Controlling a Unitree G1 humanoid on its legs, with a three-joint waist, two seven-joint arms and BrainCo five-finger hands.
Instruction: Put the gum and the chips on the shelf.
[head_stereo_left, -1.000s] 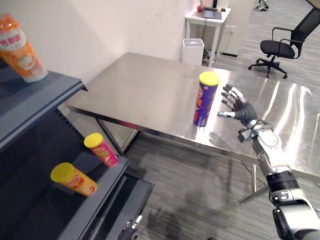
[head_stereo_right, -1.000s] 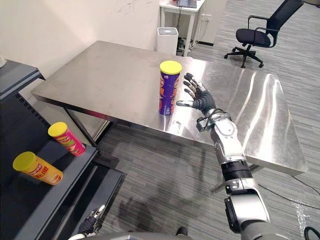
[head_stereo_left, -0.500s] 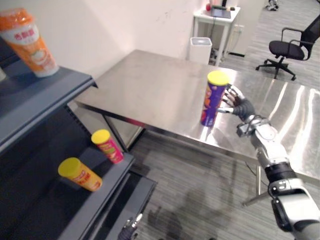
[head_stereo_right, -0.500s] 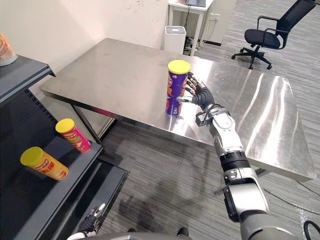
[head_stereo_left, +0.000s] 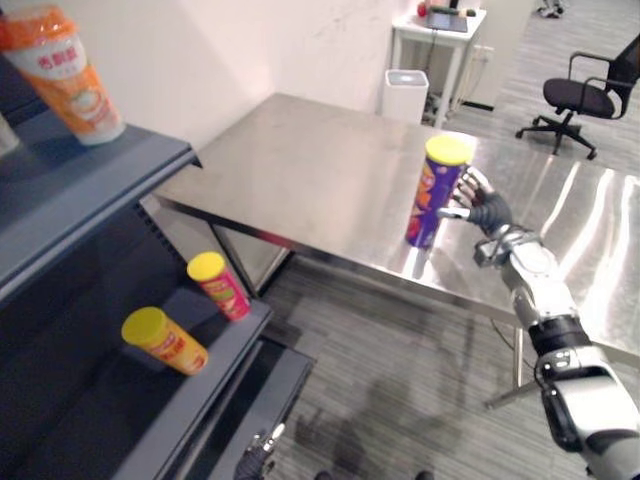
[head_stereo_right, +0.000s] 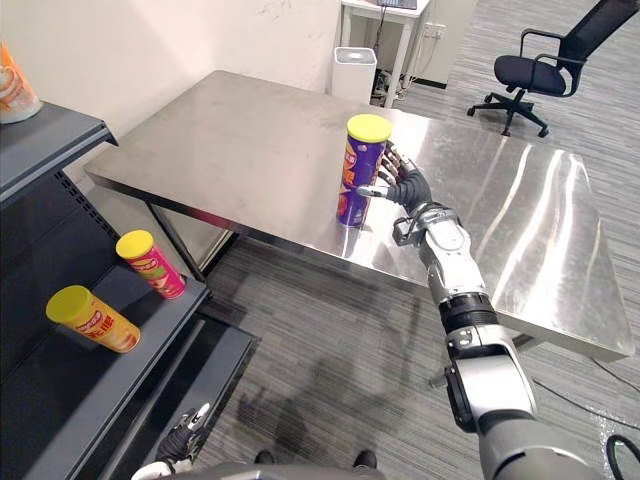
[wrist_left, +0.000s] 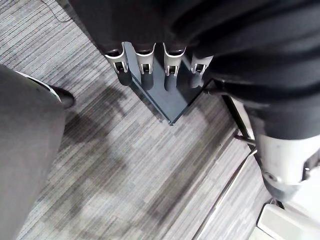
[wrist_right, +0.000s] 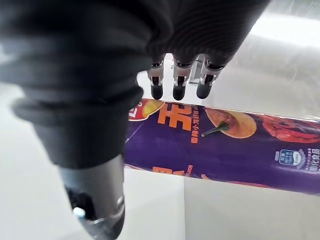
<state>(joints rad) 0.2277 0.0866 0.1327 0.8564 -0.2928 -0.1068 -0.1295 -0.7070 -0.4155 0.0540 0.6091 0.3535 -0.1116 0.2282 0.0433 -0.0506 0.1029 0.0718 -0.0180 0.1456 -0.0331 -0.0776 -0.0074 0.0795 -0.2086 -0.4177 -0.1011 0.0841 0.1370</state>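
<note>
A purple chips can with a yellow lid stands upright near the front edge of the steel table. My right hand is right beside it on its right side, open. In the right wrist view the can lies between the straight fingers and the thumb, very close. The dark grey shelf stands at the left. My left hand hangs low by the shelf's foot, its fingers straight over the carpet.
On the lower shelf board stand an orange can and a red can, both yellow-lidded. An orange tub stands on the upper board. A white bin, a small white table and an office chair stand behind.
My right hand has moved left from a hand's width away to right against the purple can. The camera has shifted a little; the can itself stays put.
</note>
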